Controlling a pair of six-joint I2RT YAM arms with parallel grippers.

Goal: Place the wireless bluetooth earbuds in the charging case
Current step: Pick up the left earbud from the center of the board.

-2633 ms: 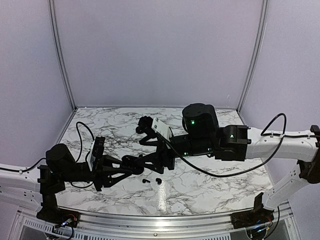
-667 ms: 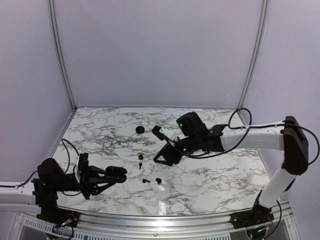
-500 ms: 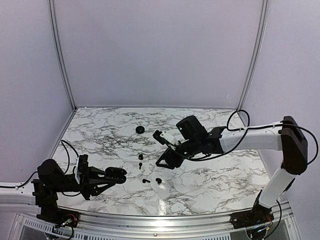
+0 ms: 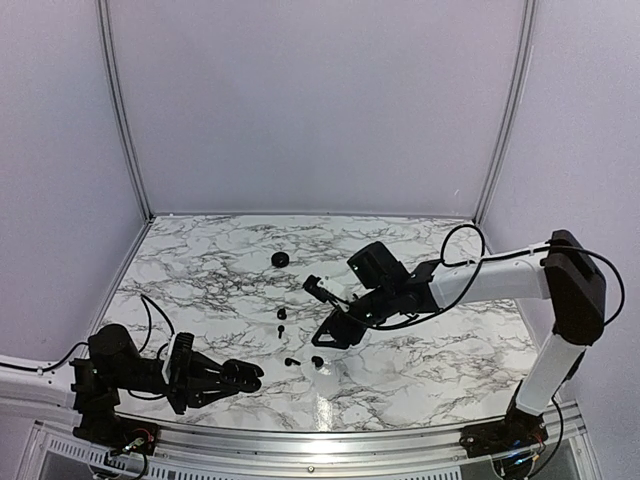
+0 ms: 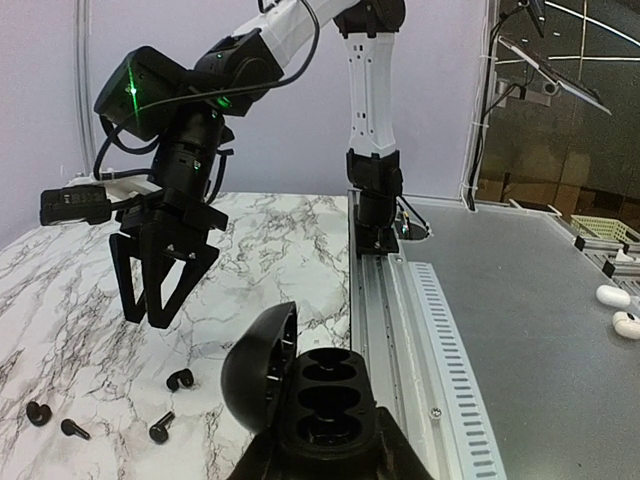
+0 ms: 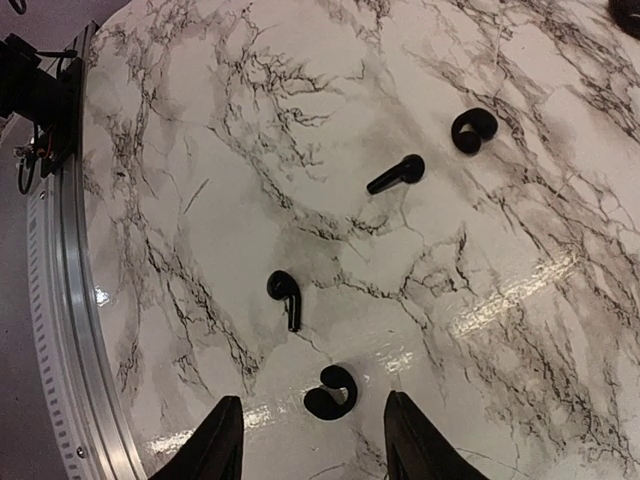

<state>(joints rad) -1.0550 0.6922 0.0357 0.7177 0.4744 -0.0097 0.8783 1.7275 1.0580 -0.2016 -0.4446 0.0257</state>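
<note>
Several tiny black earbuds lie on the marble table. Two sit near the front (image 4: 291,361) (image 4: 317,361) and two a little farther back (image 4: 282,313) (image 4: 281,328). My right gripper (image 4: 335,335) is open and hovers just above the front pair. In the right wrist view a hook-shaped bud (image 6: 333,392) lies between its fingers (image 6: 215,440), with a stemmed bud (image 6: 285,296) beyond. My left gripper (image 4: 238,378) is shut on the black charging case (image 5: 325,395). The case's lid (image 5: 255,365) is open and its sockets look empty.
A black round disc (image 4: 281,260) lies at the back of the table. A metal rail (image 4: 320,432) runs along the front edge. Pale walls enclose the back and sides. Two more buds (image 6: 396,174) (image 6: 473,130) lie farther out in the right wrist view.
My right gripper has come down and forward toward the front pair of earbuds. My left gripper, holding the case, has shifted nearer the front edge. The earbuds have not moved.
</note>
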